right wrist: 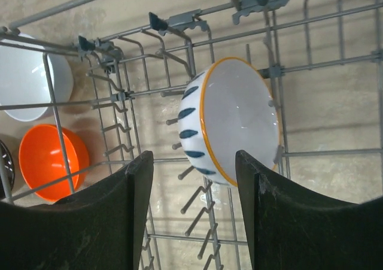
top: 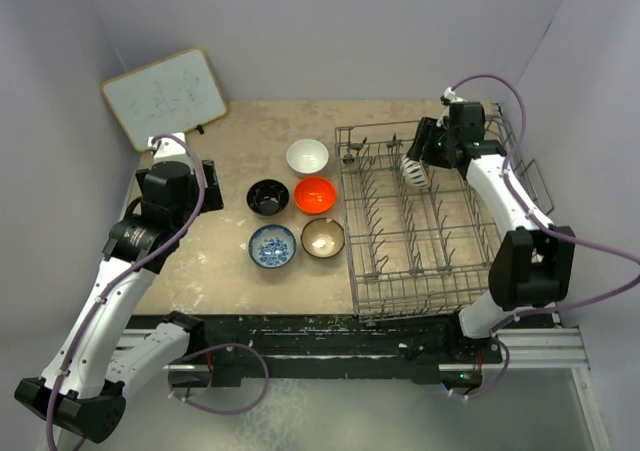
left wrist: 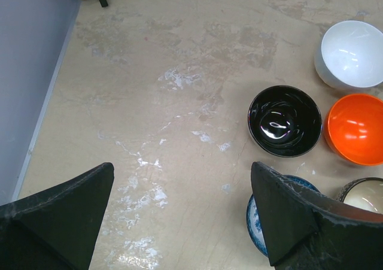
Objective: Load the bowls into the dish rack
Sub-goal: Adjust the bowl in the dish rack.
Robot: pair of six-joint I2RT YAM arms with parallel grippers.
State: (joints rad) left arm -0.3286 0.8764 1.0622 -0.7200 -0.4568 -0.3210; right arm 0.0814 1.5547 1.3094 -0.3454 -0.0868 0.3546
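- Overhead, the dish rack [top: 420,251] is seen on the right half of the table [top: 225,271], its left edge just beside the loose bowls.
- One striped bowl [right wrist: 230,120], pale inside with blue dashes and an orange rim, is stood on edge among the tines at the rack's far end.
- The right gripper [right wrist: 191,162] is held over that bowl with its fingers partly open; whether it touches the bowl cannot be told.
- Five bowls are grouped on the table: white bowl [top: 307,156] farthest, black bowl [top: 268,197] and orange-red bowl [top: 315,194] in the middle, patterned blue bowl [top: 272,245] and brown bowl [top: 323,238] nearest.
- The left gripper [left wrist: 179,180] is held above bare tabletop left of the group, its fingers wide apart with nothing between them.
- A whiteboard [top: 165,93] is propped at the far left corner.
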